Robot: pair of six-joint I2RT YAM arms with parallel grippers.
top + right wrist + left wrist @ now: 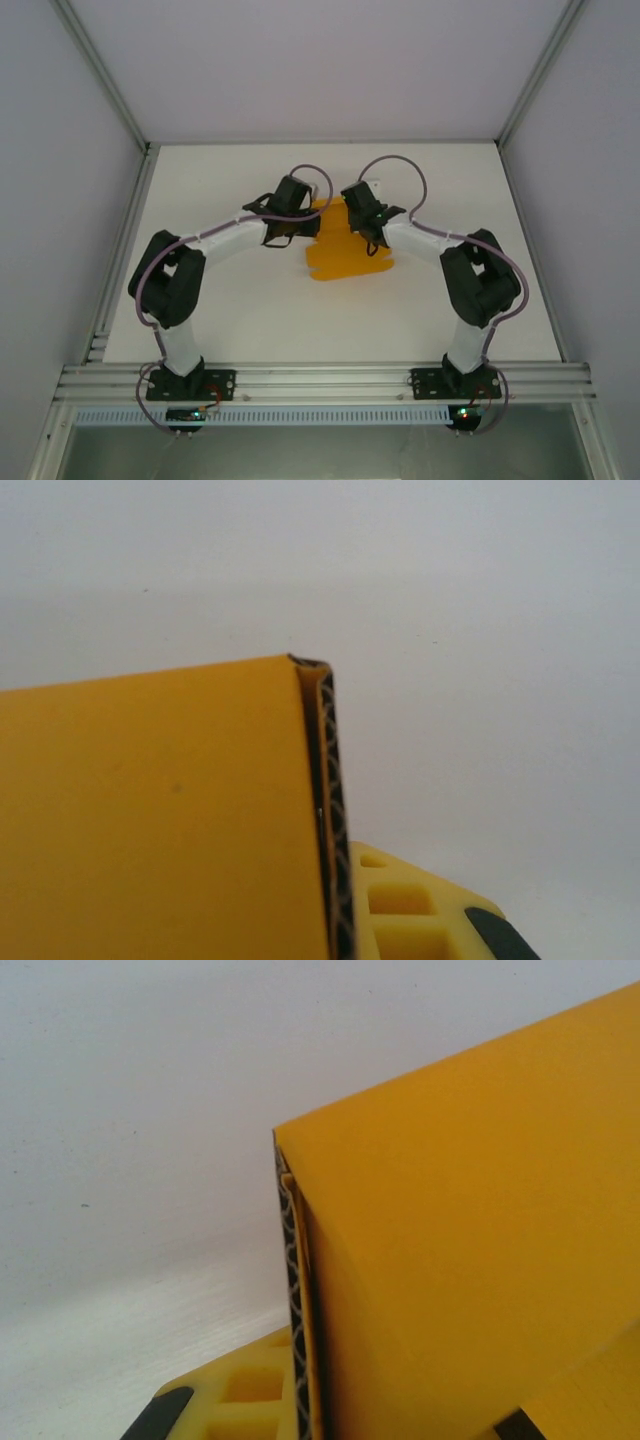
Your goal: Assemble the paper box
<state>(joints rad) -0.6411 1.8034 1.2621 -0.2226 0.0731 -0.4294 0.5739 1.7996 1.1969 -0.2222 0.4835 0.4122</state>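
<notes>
At the middle of the white worktop point(250, 320), between the two arms, lies the paper box point(345, 258), an orange-yellow sheet of thin card whose near part rests flat while its far edge is taken up from both sides. The left end effector point(303, 216) is clenched on the card. In its wrist view the card's black corrugated edge shows beside the yellow finger, and a broad panel rises at a slant to the right of it. The right end effector point(358, 216) appears clamped on the card too. Its yellow finger point(341, 850) sits tight against the card's corrugated edge, but the opposite finger is hidden behind the panel, so that grip is a judgement. The step in hand looks like raising and creasing a wall or flap at the far side, with the box far from finished, since most of the sheet is flat on the worktop. The next move probably calls for both arms to turn the held panels together along the crease, evenly, so the thin card does not buckle or slip free.
</notes>
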